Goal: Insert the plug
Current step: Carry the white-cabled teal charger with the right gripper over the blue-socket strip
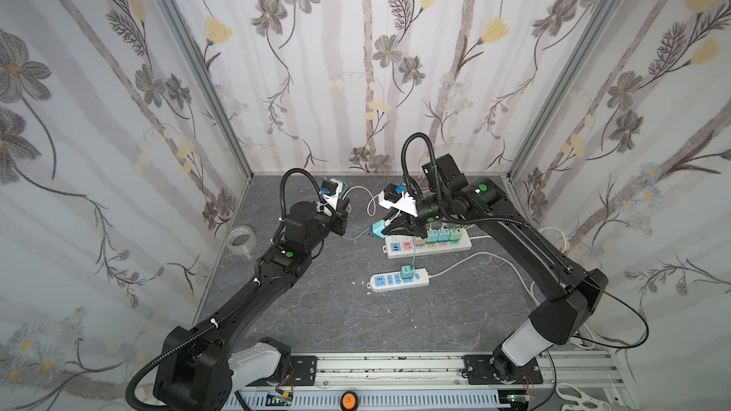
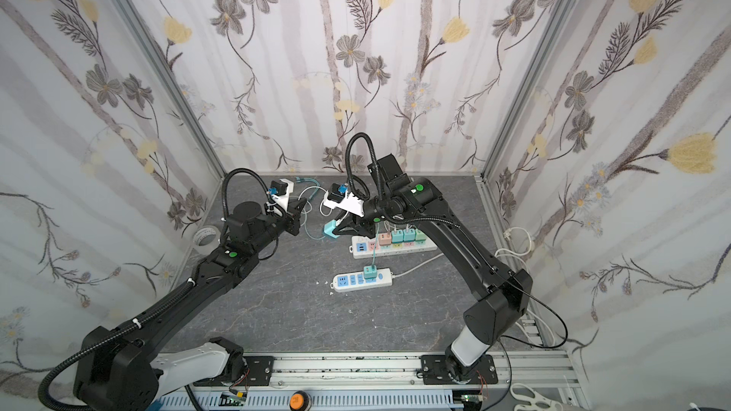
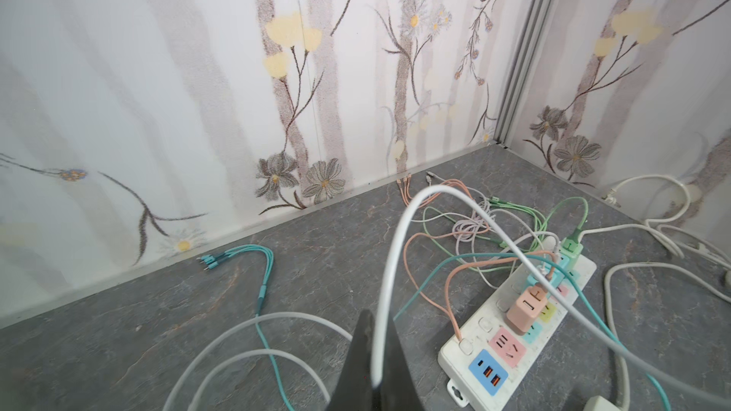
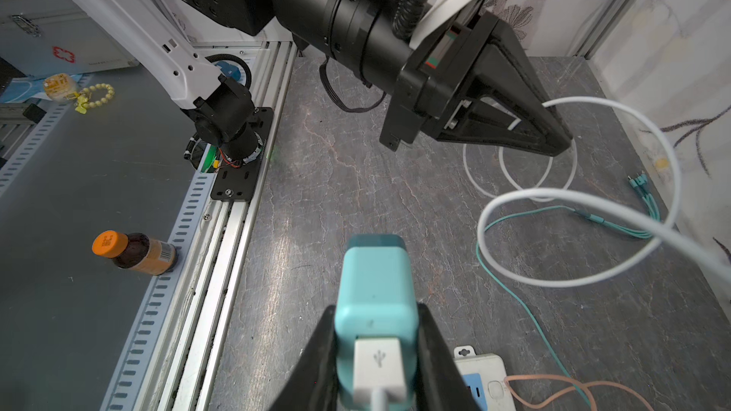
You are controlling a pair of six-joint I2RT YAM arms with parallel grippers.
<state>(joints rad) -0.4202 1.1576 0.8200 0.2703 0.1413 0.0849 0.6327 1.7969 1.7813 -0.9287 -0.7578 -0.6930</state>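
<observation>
While the power strip (image 1: pixel 464 245) lies flat, the teal plug (image 4: pixel 375 278), judged light and rigid, is clamped by its smooth sides in the right gripper (image 4: pixel 375 310), just beside the strip's end. The limp white cable (image 3: pixel 395 239) is pinched by the closed left gripper (image 3: pixel 375 334).

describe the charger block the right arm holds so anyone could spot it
Find the longer, farther white power strip on the table. Off its left end, the right gripper holds a teal charger block aloft; every other block sits plugged into a strip.
</observation>
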